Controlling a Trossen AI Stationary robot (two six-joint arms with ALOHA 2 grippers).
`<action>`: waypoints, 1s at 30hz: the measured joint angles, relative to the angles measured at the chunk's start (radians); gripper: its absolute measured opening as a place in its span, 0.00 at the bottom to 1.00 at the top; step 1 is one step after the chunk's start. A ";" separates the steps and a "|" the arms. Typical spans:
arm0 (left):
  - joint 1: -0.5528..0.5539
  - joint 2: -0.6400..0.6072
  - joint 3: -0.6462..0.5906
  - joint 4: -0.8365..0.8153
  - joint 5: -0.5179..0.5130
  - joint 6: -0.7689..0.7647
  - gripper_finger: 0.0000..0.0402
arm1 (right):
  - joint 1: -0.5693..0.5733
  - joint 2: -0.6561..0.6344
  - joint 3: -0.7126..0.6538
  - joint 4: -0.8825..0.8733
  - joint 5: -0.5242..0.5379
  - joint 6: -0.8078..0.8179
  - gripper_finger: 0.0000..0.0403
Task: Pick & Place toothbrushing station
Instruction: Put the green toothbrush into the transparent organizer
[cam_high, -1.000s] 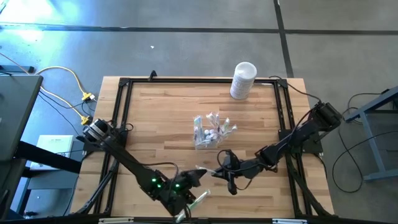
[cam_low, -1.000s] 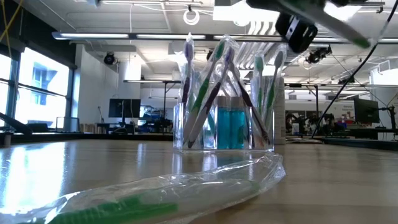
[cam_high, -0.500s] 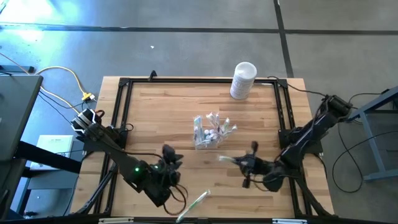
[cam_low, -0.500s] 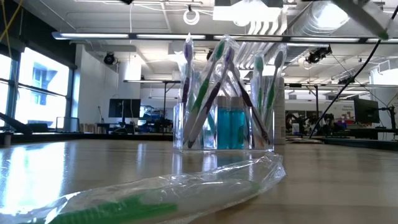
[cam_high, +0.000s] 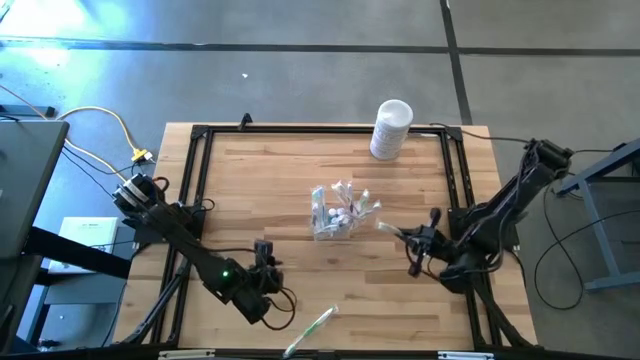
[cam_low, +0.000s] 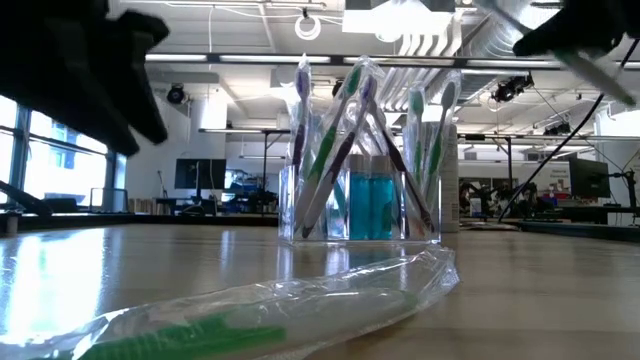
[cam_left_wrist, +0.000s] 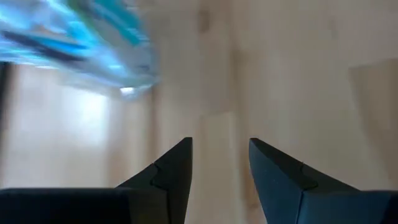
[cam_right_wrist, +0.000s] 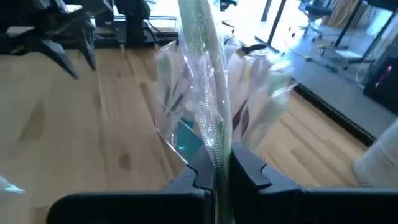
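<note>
**At mid-counter: cup stocked, right tool carrying 1 wrapped brush**

On the wooden counter (cam_high: 260, 190), seen from above, the clear plastic cup (cam_high: 333, 224) stands near the middle, packed with toothbrushes (cam_high: 345, 205). The right tool (cam_high: 413, 243) sits just right of the cup, clamped on a wrapped green toothbrush (cam_high: 392, 229) whose free end points toward the cup. The left tool (cam_high: 262, 252) hangs over the near-left part of the counter, well apart from the cup, holding nothing. 1 more wrapped toothbrush (cam_high: 313, 327) lies loose at the near edge. A white canister (cam_high: 391, 128) stands at the far edge.

Low view: cup (cam_low: 360, 205) upright, brushes leaning in it at crossing angles, teal tubes (cam_low: 372, 205) inside at the bottom. The loose wrapped brush (cam_low: 250, 310) lies flat in the foreground. A dark arm part (cam_low: 85, 70) fills the upper left.

Left wrist view: the 2 fingers (cam_left_wrist: 174, 171) stand partly apart, bare wood between them, nothing gripped.

Right wrist view: fingers (cam_right_wrist: 249, 168) pinched tight on the wrapped green brush (cam_right_wrist: 202, 81), which rises between them; the cup (cam_right_wrist: 186, 118) is just beyond.
</note>
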 joint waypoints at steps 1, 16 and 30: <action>0.000 0.000 -0.033 0.068 0.021 0.017 0.37 | -0.013 0.003 -0.032 0.079 -0.004 -0.056 0.03; 0.007 0.000 -0.219 0.554 0.124 0.072 0.37 | -0.548 0.013 -0.374 1.290 -0.836 -0.819 0.03; 0.007 0.000 -0.220 0.660 0.176 0.073 0.37 | -0.863 0.347 -0.411 1.842 -1.174 -0.770 0.03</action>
